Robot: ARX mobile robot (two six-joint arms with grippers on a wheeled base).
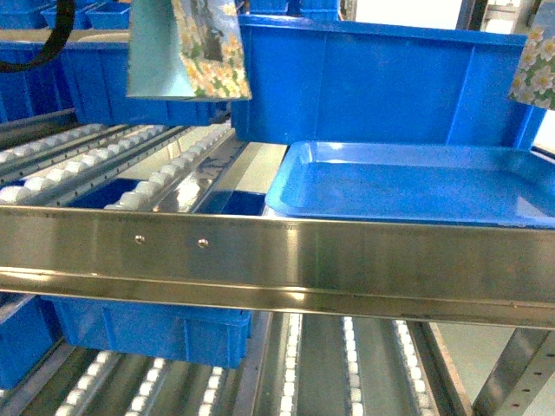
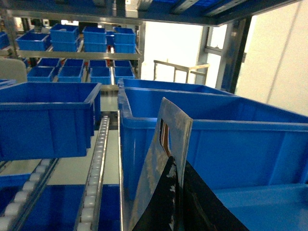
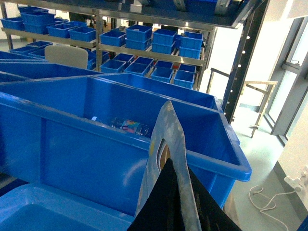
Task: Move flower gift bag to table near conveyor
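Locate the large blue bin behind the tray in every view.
Head: large blue bin upper centre and right, behind the blue tray.
Left wrist: bin centre to right, behind the flower gift bag.
Right wrist: bin left and centre.
Shared landmark: the blue tray at its foot.

Both flower gift bags (image 1: 195, 48) (image 1: 536, 65) are cut off by the frame's top edge.

Little of the robot showed: matte black finger (image 2: 202, 211) at the left wrist view's bottom edge, a matching black finger (image 3: 166, 207) in the right's, black cable (image 1: 39, 39) looping top-left of the head view.
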